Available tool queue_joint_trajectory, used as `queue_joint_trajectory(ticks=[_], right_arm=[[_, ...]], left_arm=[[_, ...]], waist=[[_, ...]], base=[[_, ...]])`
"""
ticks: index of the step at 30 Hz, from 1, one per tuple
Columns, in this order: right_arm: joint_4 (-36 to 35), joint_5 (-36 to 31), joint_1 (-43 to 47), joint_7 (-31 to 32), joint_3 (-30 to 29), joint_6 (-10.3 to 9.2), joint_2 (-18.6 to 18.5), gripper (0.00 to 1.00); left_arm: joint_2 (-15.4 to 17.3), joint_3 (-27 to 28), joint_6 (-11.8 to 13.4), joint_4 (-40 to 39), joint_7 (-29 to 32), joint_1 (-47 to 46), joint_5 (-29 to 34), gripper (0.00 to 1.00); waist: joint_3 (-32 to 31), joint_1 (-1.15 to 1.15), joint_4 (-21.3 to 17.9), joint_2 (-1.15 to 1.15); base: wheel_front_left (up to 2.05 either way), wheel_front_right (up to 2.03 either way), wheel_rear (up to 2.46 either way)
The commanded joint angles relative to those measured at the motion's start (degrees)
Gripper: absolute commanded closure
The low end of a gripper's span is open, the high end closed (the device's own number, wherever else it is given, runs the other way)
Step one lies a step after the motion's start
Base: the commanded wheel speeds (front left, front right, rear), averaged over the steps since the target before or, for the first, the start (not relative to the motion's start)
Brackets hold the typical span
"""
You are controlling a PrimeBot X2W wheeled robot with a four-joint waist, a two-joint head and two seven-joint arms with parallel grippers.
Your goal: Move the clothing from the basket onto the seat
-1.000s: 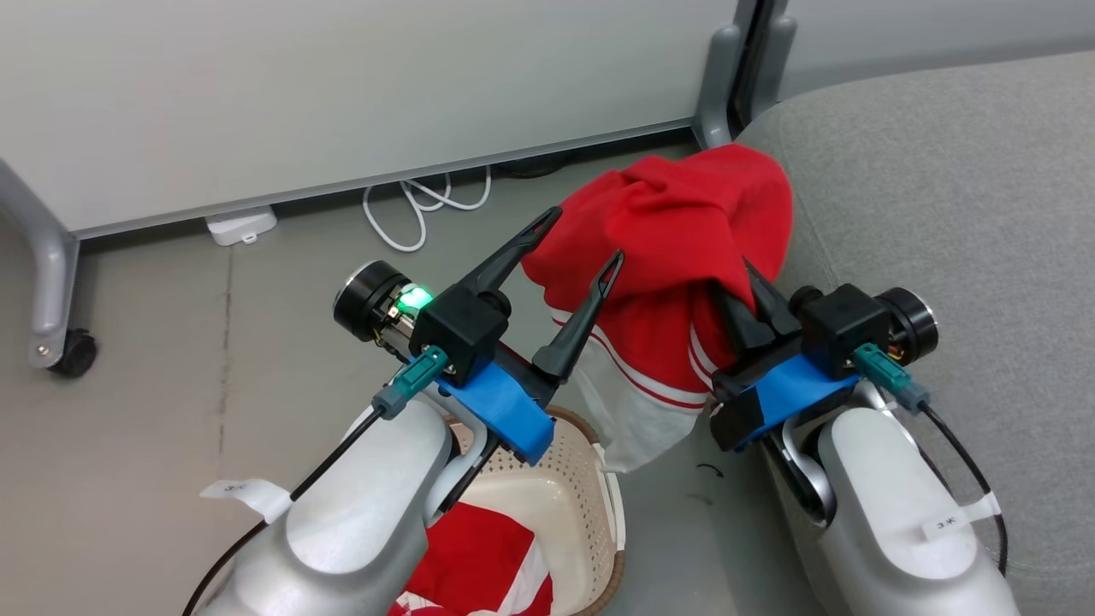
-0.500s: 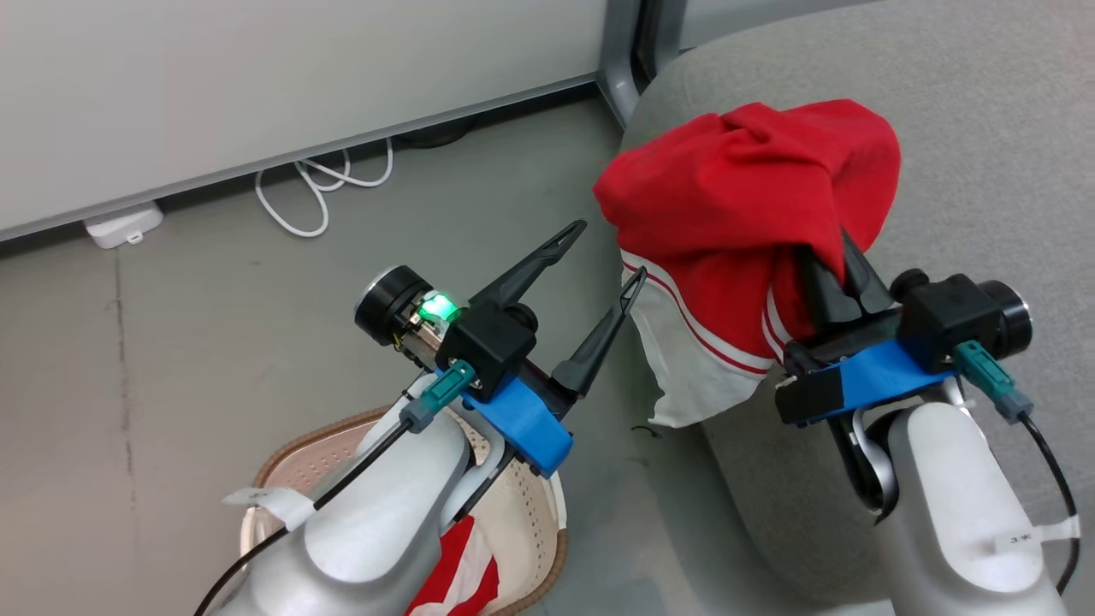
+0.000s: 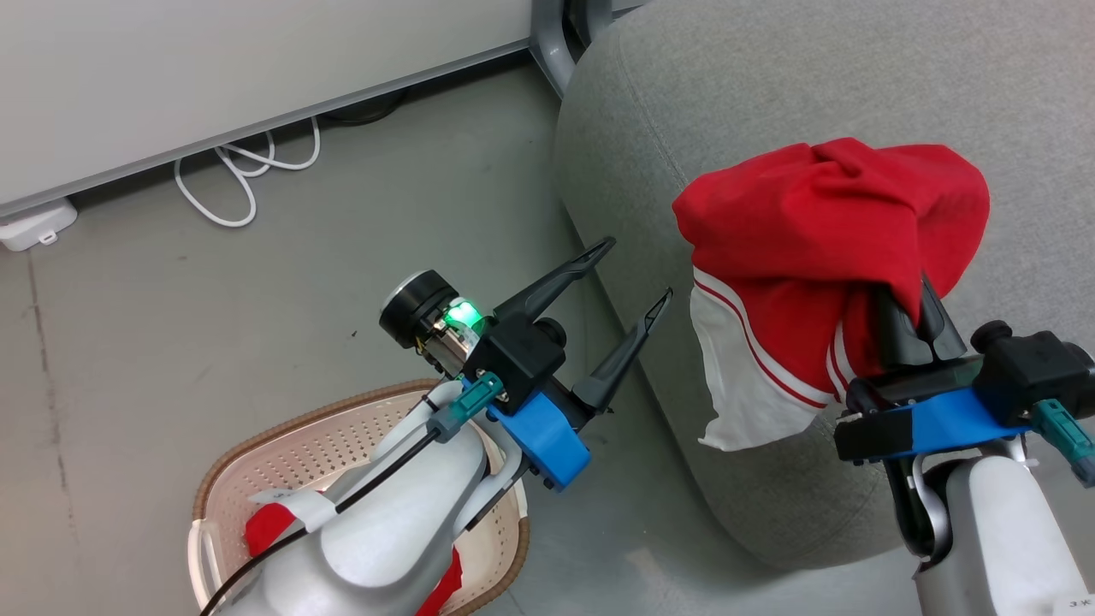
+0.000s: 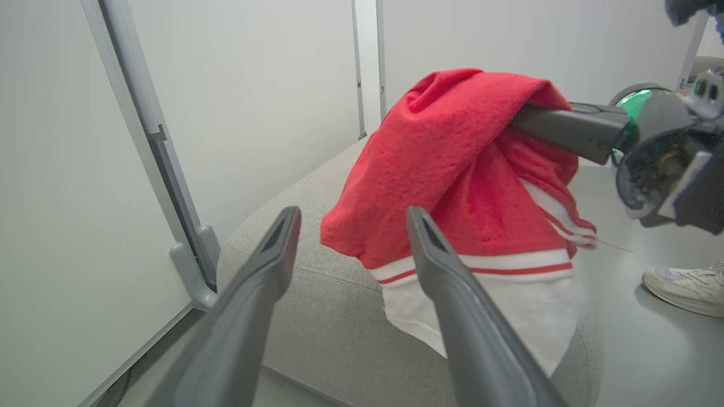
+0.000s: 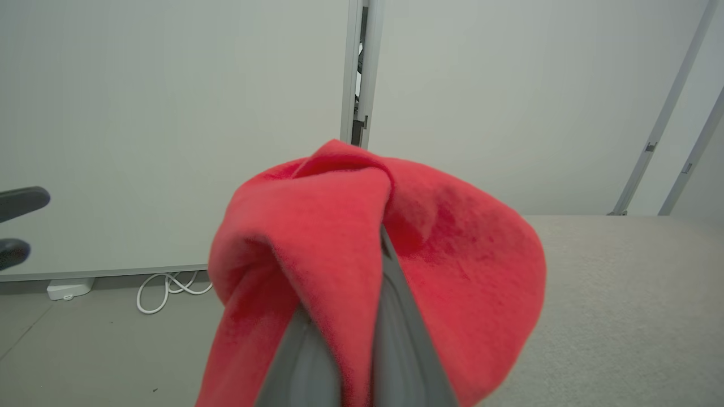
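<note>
A red garment with a white, red-striped hem [image 3: 813, 248] hangs draped over my right gripper [image 3: 911, 295], whose fingers are shut on its fabric, held above the grey seat [image 3: 770, 94]. The same garment [image 4: 458, 186] fills the middle of the left wrist view and covers the fingertips [image 5: 339, 249] in the right wrist view. My left gripper [image 3: 637, 274] is open and empty, left of the seat's edge, above the floor. The cream basket with a brown rim [image 3: 282, 445] sits at the lower left under my left arm, with another piece of red clothing [image 3: 261, 526] partly hidden inside.
A white partition wall on grey legs [image 3: 552, 43] runs along the back. A white coiled cable [image 3: 239, 175] and a white box [image 3: 30, 227] lie on the grey floor by it. A person's white shoe [image 4: 684, 285] stands on the floor beyond the seat.
The head camera has swung right, so the seat now fills more of the picture. My right gripper has carried the red garment from the seat's corner to above the cushion.
</note>
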Motion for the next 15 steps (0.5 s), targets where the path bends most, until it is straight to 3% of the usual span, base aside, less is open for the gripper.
queue_joint_trajectory(ticks=[1, 8, 15], right_arm=[[-0.8, 0.5, 0.8, -0.2, -0.3, 0.03, 0.0, 1.00], [-2.2, 0.7, -1.7, -0.2, -1.9, 0.03, -0.1, 1.00], [-4.8, 0.4, -10.4, -0.2, -5.5, 0.03, -0.1, 1.00]], left_arm=[[0.5, -0.1, -0.1, 0.0, -0.2, -0.8, -0.1, 0.00], [1.1, -0.4, -0.1, -0.5, -0.2, -1.7, 0.0, 0.00], [2.3, -1.4, -0.1, -0.6, -0.2, -4.1, 0.9, 0.00]], waist=[[0.2, 0.00, -0.3, 0.00], [2.0, 0.00, -0.5, 0.00], [6.8, 0.00, -0.2, 0.00]], base=[[0.00, 0.00, 0.00], [0.00, 0.00, 0.00], [0.00, 0.00, 0.00]])
